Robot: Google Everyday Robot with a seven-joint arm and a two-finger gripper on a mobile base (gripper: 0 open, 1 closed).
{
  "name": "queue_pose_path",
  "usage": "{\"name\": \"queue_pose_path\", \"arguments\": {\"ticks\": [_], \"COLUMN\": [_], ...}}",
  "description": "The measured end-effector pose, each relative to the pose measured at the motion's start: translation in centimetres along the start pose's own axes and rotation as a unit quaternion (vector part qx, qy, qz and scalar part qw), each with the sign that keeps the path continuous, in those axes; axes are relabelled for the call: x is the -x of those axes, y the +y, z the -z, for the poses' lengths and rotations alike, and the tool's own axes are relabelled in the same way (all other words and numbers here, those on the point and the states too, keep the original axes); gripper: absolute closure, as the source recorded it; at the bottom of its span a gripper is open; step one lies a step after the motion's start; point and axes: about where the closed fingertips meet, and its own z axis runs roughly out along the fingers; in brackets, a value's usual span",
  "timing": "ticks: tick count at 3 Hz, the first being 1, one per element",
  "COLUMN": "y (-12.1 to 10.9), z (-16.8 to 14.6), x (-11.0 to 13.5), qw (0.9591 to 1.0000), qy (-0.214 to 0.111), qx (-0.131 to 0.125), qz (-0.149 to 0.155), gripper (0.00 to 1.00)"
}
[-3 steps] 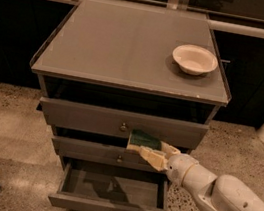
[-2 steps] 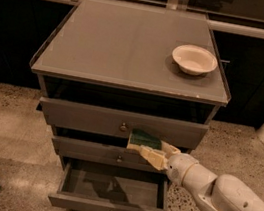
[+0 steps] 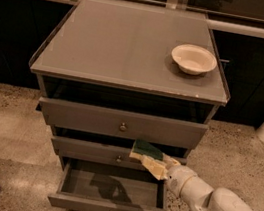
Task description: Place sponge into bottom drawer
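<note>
My arm has lowered slightly since a moment ago: the sponge [image 3: 147, 150] sits pinched in my closed fingers [image 3: 155, 167], its near end hidden by them, in front of the middle drawer [image 3: 93, 150]. Below, the bottom drawer [image 3: 109, 208] stands open, its right corner behind my arm [image 3: 215, 208].

Gripper [image 3: 155, 164] over open bottom drawer [image 3: 109, 208], jaws clamped on sponge [image 3: 146, 150].

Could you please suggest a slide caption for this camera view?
The gripper holds the sponge above the open bottom drawer; a white bowl sits on the cabinet top.
</note>
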Motion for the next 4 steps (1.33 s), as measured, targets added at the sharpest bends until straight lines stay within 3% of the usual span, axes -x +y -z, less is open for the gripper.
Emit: {"name": "queue_pose_path", "arguments": {"ticks": [1,3,4], "y": [-3.1,-7.5,-7.6], "z": [-1.5,-3.8,-3.8], "x": [-5.2,-13.7,-13.9], "qw": [0.9991,0.9936,0.9934], "qy": [0.009,0.051,0.052], "qx": [-0.032,-0.092,-0.094], "qz": [-0.026,-0.040,-0.041], "gripper": [1.00,1.00,1.00]}}
